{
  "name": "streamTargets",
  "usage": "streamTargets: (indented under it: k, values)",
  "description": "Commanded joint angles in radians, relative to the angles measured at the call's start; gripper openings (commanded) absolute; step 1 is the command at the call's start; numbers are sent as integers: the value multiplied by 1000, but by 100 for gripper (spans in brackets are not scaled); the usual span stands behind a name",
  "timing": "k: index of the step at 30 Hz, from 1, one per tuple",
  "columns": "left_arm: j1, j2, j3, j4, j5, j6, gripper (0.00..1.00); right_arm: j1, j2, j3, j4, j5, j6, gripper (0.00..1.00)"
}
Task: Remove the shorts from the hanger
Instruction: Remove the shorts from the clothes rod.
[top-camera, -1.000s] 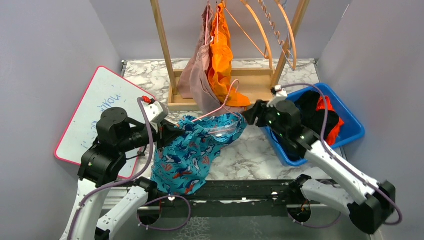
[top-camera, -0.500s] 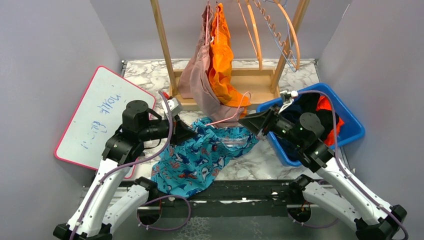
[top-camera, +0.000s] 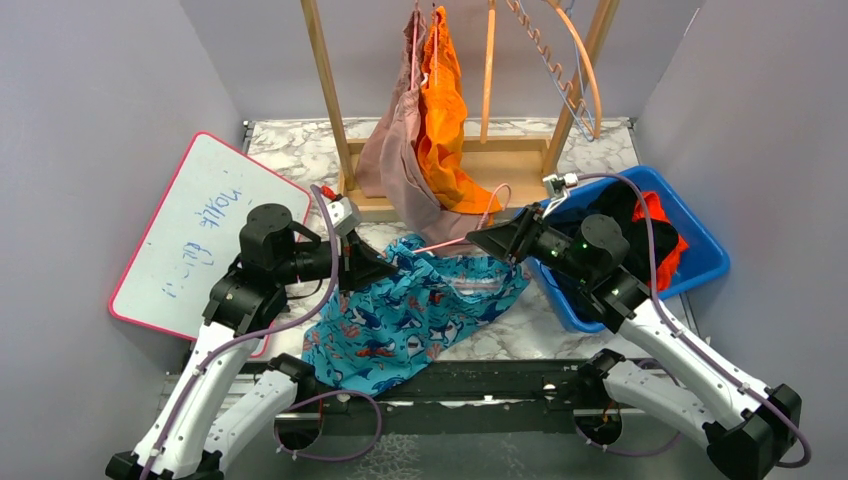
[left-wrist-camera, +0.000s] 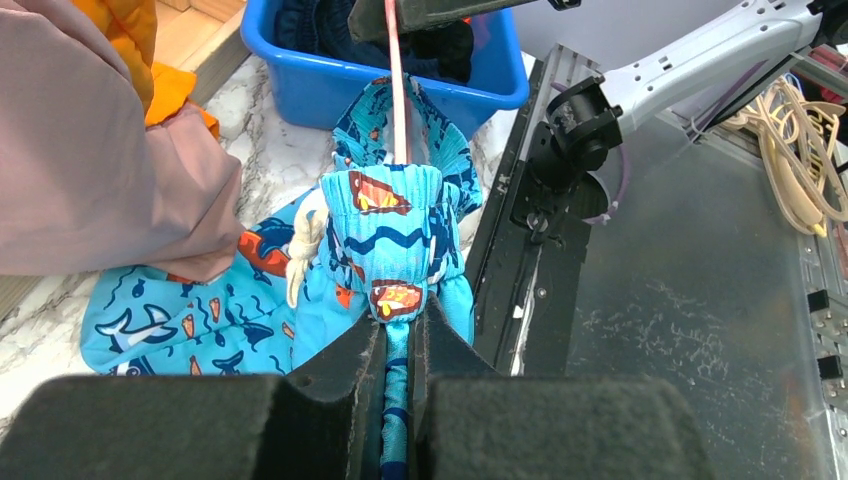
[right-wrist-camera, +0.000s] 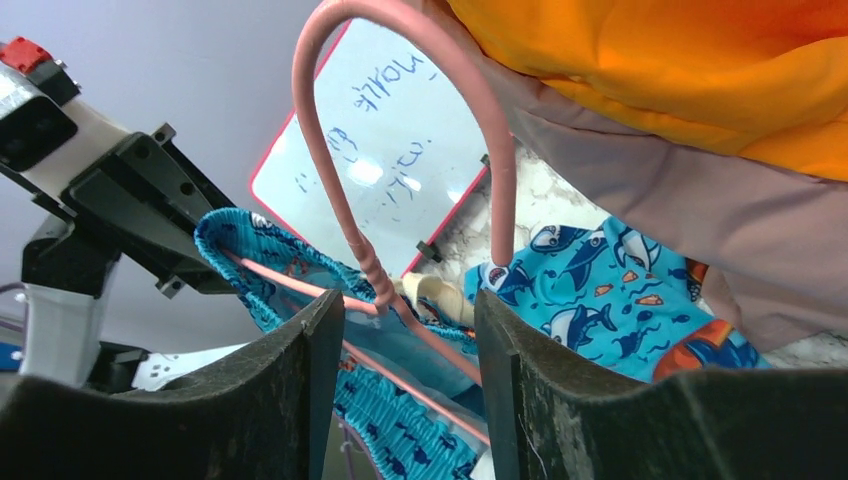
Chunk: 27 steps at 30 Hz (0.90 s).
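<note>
Risk on the left: elastic waistband of the blue shark-print shorts (left-wrist-camera: 395, 235) slipping out of the left tool (left-wrist-camera: 398, 340), pressed together on only a narrow gathered fold.

Risk in the middle: fabric bunching and snagging on the pink hanger (left-wrist-camera: 397, 90), threaded through that waistband, given any pull out of line with the wire.

Risk on the right: hanger sliding or swinging along with the shorts, given the right tool (right-wrist-camera: 410, 310) spread on either side of the twisted neck below the hook and not clamped on it. Also possible: hook catching the dusty pink shorts (top-camera: 390, 165) hanging close behind on the wooden rack (top-camera: 325, 90).

Left arm: bent at the elbow, forearm reaching rightward, high over the table (top-camera: 290, 150), just beside the whiteboard (top-camera: 190, 240).

Shorts: legs draped on the table between the two tools, waistband lifted.

Right arm: rising from the near right corner, forearm angled leftward past the blue bin (top-camera: 705, 265), fingers aimed at the left tool.
</note>
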Motion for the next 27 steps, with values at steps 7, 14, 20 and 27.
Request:
streamTargets:
  k: [7,14,20,27]
  values:
    - [0,3,-2,75,57,-14,0,4,20,-3,52,48,34,45]
    - [1,7,2,74,9,-30,0,6,17,28,-28,120,30,57]
    - [0,18,17,74,-91,-46,0,54,23,64,-117,221,-9,54]
    - [-1,47,8,74,-71,-40,0,133,45,89,-116,353,-19,52]
